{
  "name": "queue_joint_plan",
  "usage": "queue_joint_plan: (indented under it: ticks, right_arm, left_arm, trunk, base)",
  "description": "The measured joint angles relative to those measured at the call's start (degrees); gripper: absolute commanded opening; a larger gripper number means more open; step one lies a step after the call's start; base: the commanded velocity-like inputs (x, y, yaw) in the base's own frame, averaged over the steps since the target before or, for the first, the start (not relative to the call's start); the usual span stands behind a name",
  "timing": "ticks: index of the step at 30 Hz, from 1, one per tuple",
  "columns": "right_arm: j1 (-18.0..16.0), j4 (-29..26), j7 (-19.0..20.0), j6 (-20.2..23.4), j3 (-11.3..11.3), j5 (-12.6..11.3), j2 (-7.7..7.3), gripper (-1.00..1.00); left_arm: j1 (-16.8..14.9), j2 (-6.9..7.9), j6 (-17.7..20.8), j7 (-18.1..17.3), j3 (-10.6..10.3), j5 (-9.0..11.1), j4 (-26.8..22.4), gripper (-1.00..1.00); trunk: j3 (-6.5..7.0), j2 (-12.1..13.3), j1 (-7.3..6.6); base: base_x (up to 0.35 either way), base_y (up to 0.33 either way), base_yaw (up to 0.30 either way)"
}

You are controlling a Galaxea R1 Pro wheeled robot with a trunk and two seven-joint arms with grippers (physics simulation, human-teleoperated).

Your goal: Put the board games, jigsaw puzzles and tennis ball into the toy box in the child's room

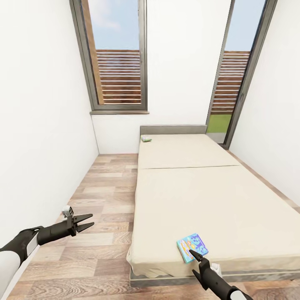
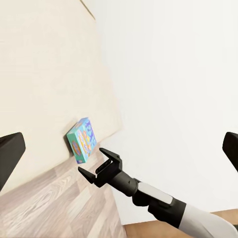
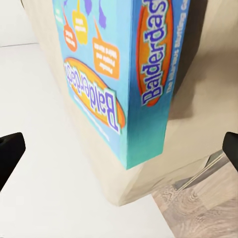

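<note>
Board games sit apart on the bed (image 1: 216,200). Left gripper (image 1: 85,222) hovers over wood floor (image 1: 100,233), fingers spread; the blue "Balderdash" box (image 1: 192,246) (near corner) lies before the right gripper (image 1: 195,255), fingers apart.

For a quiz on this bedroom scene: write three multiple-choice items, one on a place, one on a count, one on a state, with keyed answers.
1. Where does the blue board game lie?
A. on the floor
B. near the foot corner of the bed
C. on the windowsill

2. How many boxes lie on the bed?
A. two
B. four
C. none

3. How is the right pincer?
A. shut on the game
B. open, close by the game
C. holding a ball

Answers: 1 B, the game sits by the mattress's near edge. 2 A, the blue game plus a small green box by the headboard. 3 B, the right wrist view shows its fingertips spread wide, the box between them ungripped.
</note>
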Motion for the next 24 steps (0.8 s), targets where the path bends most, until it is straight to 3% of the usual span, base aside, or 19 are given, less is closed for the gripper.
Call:
queue_joint_plan:
  ticks: [7,24]
  right_arm:
    - [0.0,0.0,0.0,0.0,0.0,0.0,0.07,1.00]
    - [0.0,0.0,0.0,0.0,0.0,0.0,0.09,1.00]
  left_arm:
    - [0.0,0.00,0.0,0.0,0.0,0.0,0.0,1.00]
    - [0.0,0.04,0.0,0.0,0.0,0.0,0.0,1.00]
  trunk:
    - [-1.07,-2.4,1.31]
    - [-1.08,-2.4,1.32]
  base:
    - [0.000,0.000,0.000]
    - [0.001,0.000,0.000]
